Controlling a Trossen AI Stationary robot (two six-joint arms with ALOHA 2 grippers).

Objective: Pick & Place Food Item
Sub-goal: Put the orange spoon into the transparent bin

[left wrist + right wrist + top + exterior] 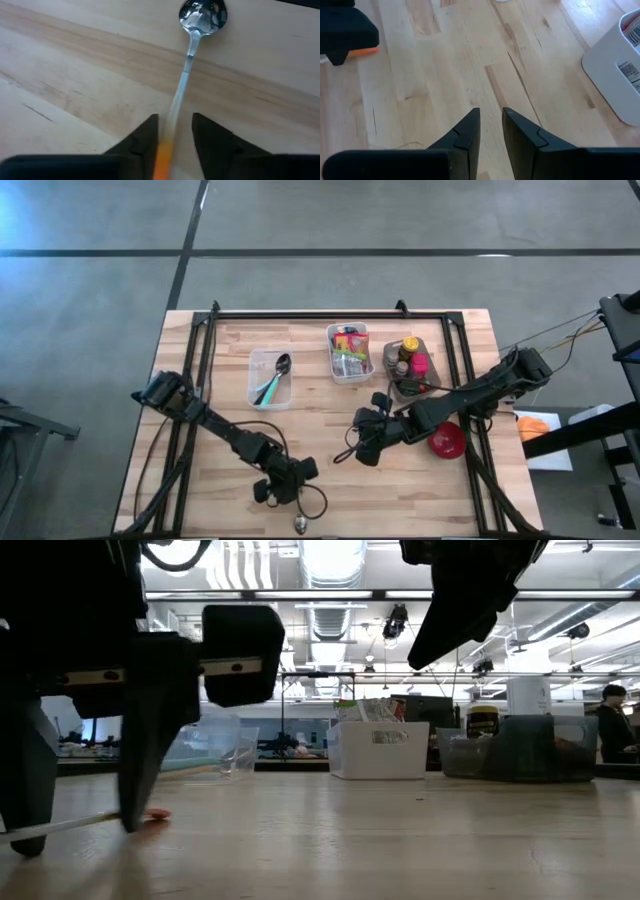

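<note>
A spoon [188, 60] with a shiny metal bowl [202, 15] and an orange handle end [162, 155] lies flat on the wooden table near its front edge [300, 525]. My left gripper [175, 125] stands open over it, slanting down, one finger on each side of the handle, with a gap showing on each side. In the low view its fingertips [135, 820] are down at the tabletop. My right gripper [490, 115] hangs above bare wood mid-table [362, 450], open by a narrow gap, with nothing between its fingers. Food packets fill a white bin [349, 352].
At the back stand a clear bin [270, 377] holding more spoons, the white bin and a grey bin [408, 365] with bottles. A red bowl [446, 440] sits under the right arm. Bare wood lies between the two grippers. A person [612, 730] stands far behind.
</note>
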